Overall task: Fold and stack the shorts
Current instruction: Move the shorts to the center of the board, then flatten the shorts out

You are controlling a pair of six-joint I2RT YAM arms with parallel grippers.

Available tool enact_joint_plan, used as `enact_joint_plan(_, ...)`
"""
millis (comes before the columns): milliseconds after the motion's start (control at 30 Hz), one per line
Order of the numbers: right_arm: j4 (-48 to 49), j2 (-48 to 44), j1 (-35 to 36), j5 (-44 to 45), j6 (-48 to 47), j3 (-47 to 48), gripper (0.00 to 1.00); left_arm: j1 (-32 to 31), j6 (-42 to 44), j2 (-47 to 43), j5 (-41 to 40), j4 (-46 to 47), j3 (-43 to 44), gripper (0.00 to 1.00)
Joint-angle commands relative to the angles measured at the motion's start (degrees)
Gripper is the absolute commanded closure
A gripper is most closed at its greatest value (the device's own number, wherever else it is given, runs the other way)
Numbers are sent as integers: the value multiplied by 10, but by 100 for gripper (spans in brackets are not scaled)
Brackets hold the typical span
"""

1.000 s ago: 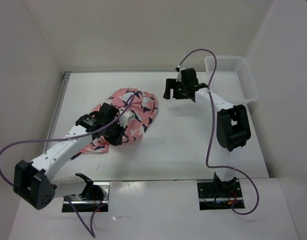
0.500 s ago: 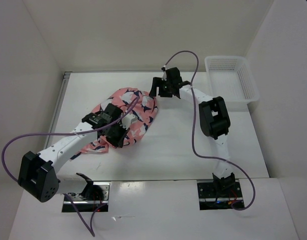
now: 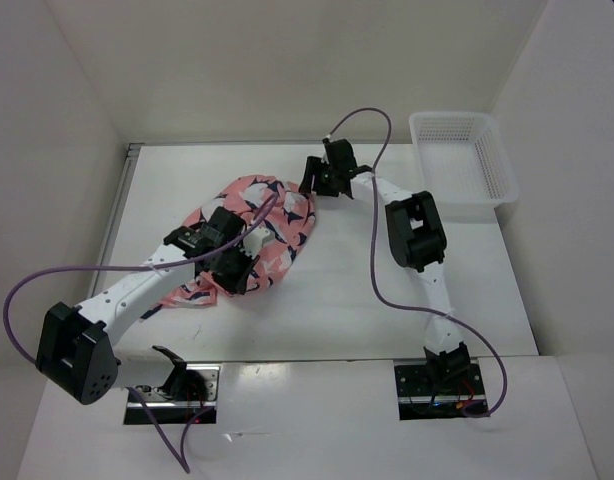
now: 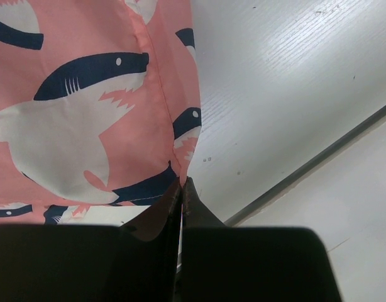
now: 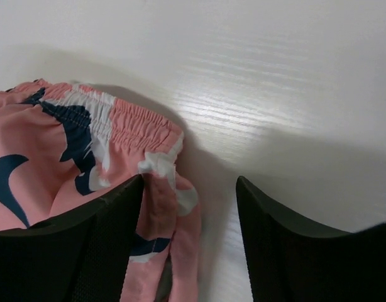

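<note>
Left arm (image 3: 137, 290) runs from its near-left base diagonally toward desk (image 3: 327, 300) centre, wrist low over the near side of the shorts (image 3: 277, 225). Left fingers (image 4: 161, 214) are clamped together on the shorts' hem, the pink fabric corner pinched right at the tips. In the left wrist view bare desk lies just right of that hem, and a dark seam line crosses diagonally beyond it. The shorts sit bunched in a heap left of centre, not flat, and one end trails near-left under the left arm. Right arm (image 3: 412, 230) rises from its near-right base, elbow up mid-desk, with the forearm reaching far-left to the heap's far-right edge. Right fingers (image 5: 111, 239) are spread apart and grasping nothing. One finger touches a fold just below the elastic waistband (image 5: 143, 123), the other hangs over bare desk. Open desk runs right of the heap and along its near side. The white mesh basket (image 3: 453, 116) sits in the far-right corner, well apart from the shorts.
</note>
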Motion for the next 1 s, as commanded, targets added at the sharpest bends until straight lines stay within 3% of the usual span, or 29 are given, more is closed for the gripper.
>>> enact_joint_plan(0,3,-5,17,-21,5,-5,35,-2,2,-1,-4,11,-9,100)
enact_joint_plan(100,3,-5,23,-13,5,-19,66,-2,2,-7,-10,23,-9,100)
enact_joint_plan(133,3,-5,29,-3,5,-19,86,-2,2,-7,-16,23,-14,100)
enact_joint_plan(167,3,-10,29,9,5,-19,97,-2,2,-7,-34,31,-19,100)
enact_joint_plan(200,3,-21,29,32,0,-13,100,-2,2,-13,-49,42,-24,100)
enact_joint_plan(333,-2,-58,15,87,-54,27,100,39,2,-25,-201,186,-76,100)
enact_joint_plan(400,-17,-74,-11,109,-74,68,100,108,2,-17,-260,308,-76,100)
enact_joint_plan(467,-31,-100,-32,139,-86,112,100,186,2,31,-260,342,14,100)
enact_joint_plan(600,-45,-138,-72,159,-132,194,100,264,2,118,-255,382,207,100)
enact_joint_plan(700,-61,-159,-87,153,-140,265,100,271,2,154,-260,448,297,100)
enact_joint_plan(767,-67,-165,-87,145,-146,326,100,277,2,172,-260,455,396,100)
enact_joint_plan(967,-94,-182,-87,141,-153,444,100,284,2,207,-265,451,548,100)
